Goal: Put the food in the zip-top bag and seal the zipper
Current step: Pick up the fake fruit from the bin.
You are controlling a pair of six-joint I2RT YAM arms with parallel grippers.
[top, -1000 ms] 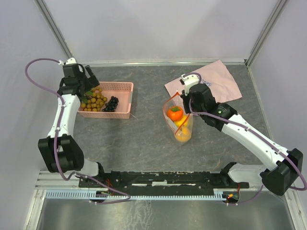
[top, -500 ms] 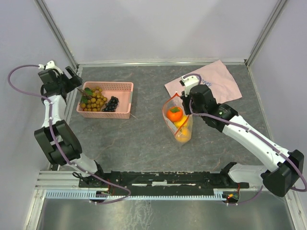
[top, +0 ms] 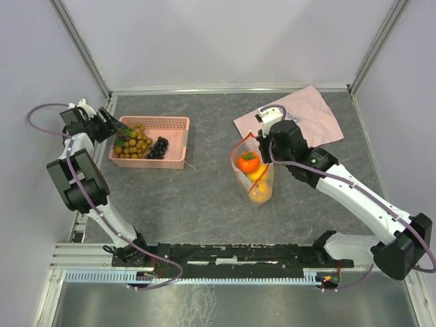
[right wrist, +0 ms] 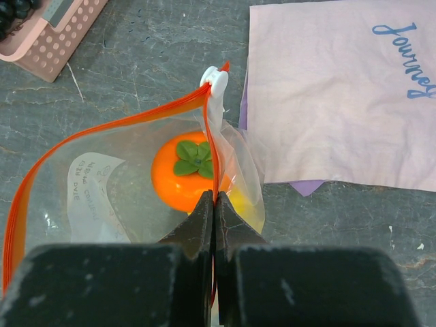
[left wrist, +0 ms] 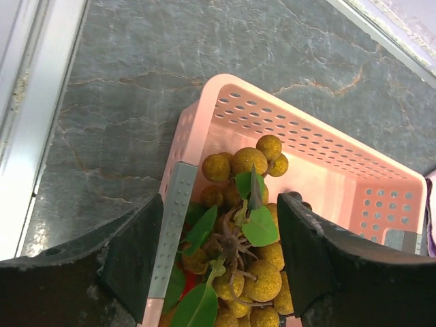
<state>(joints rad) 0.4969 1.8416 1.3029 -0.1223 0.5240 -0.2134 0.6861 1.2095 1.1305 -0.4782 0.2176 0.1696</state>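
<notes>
1. Counter (top: 204, 197): dark grey with pale stone-like veining, matt.
2. Your right tool (right wrist: 213, 204) is pinched flat on the zipper (right wrist: 212, 150), a thin orange-red strip along the mouth of the zip-top bag (right wrist: 102, 184). A white slider tab (right wrist: 214, 82) sits at the strip's far end.
3. The bag is clear, crinkly film. It stands open right of the counter's middle, just short of the pink cloth (right wrist: 340, 88) at the far right corner.
4. In the bag you can see a glossy orange persimmon (right wrist: 187, 174) with a green leaf cap, and something yellow beneath it. The top view also shows an orange piece lower down.
5. Writing: the cloth carries blue script, "Journe…", cut by the frame edge. A white label (right wrist: 92, 184) on the bag is too faint to read.
6. Your left tool (left wrist: 221, 211) is spread wide and holds nothing. It straddles a corner of the perforated pink plastic basket (left wrist: 327, 146) near the far left corner.
7. Below the gap lies the berry cluster (left wrist: 248, 160): tan, pebbled balls with green leaves.
8. The top view shows the dark grapes (top: 159, 146) beside the cluster in the basket.
</notes>
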